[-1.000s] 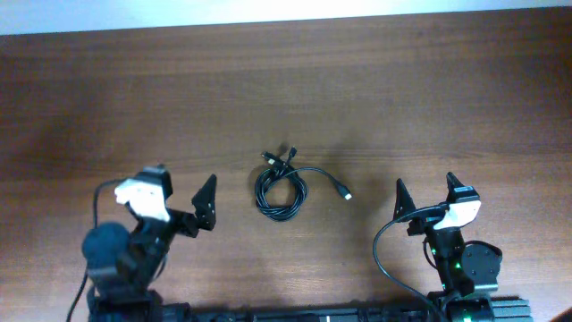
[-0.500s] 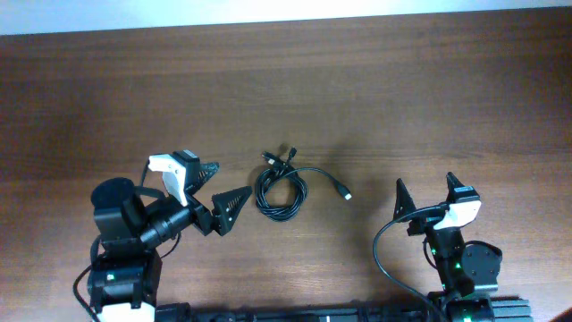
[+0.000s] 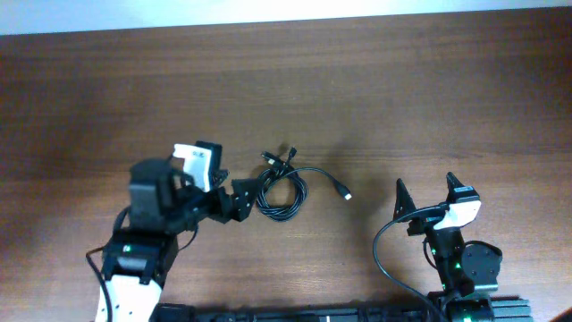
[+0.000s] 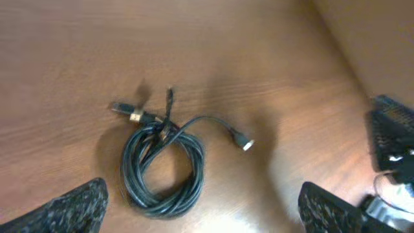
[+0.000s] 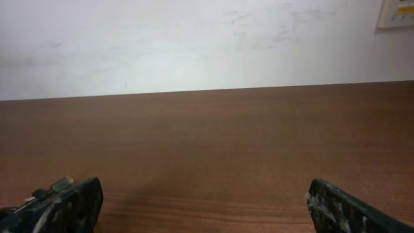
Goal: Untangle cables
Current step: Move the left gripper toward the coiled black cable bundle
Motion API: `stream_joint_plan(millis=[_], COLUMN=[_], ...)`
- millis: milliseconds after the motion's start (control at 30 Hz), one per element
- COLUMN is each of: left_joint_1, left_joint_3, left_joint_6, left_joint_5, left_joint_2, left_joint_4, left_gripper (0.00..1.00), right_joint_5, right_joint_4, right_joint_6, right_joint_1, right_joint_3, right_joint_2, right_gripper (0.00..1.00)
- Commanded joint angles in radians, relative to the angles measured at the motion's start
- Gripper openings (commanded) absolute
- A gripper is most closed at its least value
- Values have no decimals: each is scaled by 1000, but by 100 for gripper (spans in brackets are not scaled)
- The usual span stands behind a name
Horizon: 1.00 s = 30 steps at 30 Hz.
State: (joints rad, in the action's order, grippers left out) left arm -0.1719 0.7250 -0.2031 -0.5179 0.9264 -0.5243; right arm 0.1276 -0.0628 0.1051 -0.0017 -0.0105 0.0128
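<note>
The cables [image 3: 281, 190] lie as one tangled black coil in the middle of the wooden table, with plug ends sticking out at the top left and one light-tipped end trailing right. In the left wrist view the cables [image 4: 163, 167] sit just ahead of the jaws. My left gripper [image 3: 234, 199] is open, right at the coil's left edge; its fingers frame the view [image 4: 200, 207] and hold nothing. My right gripper [image 3: 424, 199] is open and empty, low at the right, well away from the coil; in its own view [image 5: 204, 204] a few plug ends show at the far left edge.
The brown wooden table [image 3: 402, 107] stretches all round the coil. The table's far edge meets a white wall [image 5: 207, 39]. The right arm's base [image 3: 465, 268] stands at the front right, with the arm's gripper seen at the right of the left wrist view [image 4: 391, 155].
My left arm has swung forward and to the right, bringing its open gripper from the front left up to the coil's left edge. The right arm and the cables have not moved.
</note>
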Motion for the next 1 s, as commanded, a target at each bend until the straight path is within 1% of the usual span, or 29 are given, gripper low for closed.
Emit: stream_joint_plan(millis=[0, 67, 100, 167, 233, 300, 333, 367, 467, 500, 533, 567, 600, 633, 733, 800, 833, 900, 967], left_joint_1=[-109, -167, -190, -245, -277, -284, -283, -283, -284, -284, -284, -284, -284, -284, -284, -284, -284, -285, -285], left_joint_3=[148, 212, 230, 254, 257, 257, 257, 257, 257, 257, 257, 257, 257, 257, 257, 257, 257, 257, 256], left_joint_6=[-12, -8, -2, 19, 17, -2, -43, -77, -237, -285, -345, -403, -435, -505, -568, -571, -594, -636, -673], left_joint_5=[306, 377, 390, 398, 441, 466, 467, 467, 466, 464, 462, 462, 462, 462, 458, 450, 443, 443, 444], left_joint_2=[111, 190, 219, 297, 365, 416, 434, 446, 499, 512, 528, 545, 555, 583, 620, 632, 639, 645, 654], left_joint_4=[-113, -177, -193, -196, -195, -200, -202, -202, -203, -206, -207, -207, -207, -207, -207, -207, -208, -209, -208], left_gripper=[93, 91, 91, 92, 92, 84, 79, 79, 78, 78, 81, 89, 90, 90, 90, 85, 78, 73, 71], right_joint_5=[-12, -11, -12, -12, -11, -11, -12, -12, -12, -12, -12, -12, -12, -12, -12, -12, -12, -12, -12], right_joint_4=[-6, -6, -6, -6, -6, -6, -6, -6, -6, -6, -6, -6, -6, -6, -6, -6, -6, -6, -6], right_joint_6=[0, 0, 0, 0, 0, 0, 0, 0, 0, 0, 0, 0, 0, 0, 0, 0, 0, 0, 0], right_joint_1=[8, 8, 8, 8, 8, 8, 8, 8, 8, 8, 8, 8, 8, 8, 8, 8, 8, 8, 8], right_joint_3=[5, 5, 5, 5, 5, 5, 5, 5, 5, 5, 5, 5, 5, 5, 5, 5, 5, 5, 5], right_joint_2=[-9, -9, -9, -9, -9, -9, -10, -9, -9, -9, -9, -10, -9, -9, -9, -9, -9, -9, -9], right_gripper=[99, 99, 99, 99, 99, 99, 99, 99, 99, 99, 99, 99, 99, 99, 99, 99, 99, 99, 99])
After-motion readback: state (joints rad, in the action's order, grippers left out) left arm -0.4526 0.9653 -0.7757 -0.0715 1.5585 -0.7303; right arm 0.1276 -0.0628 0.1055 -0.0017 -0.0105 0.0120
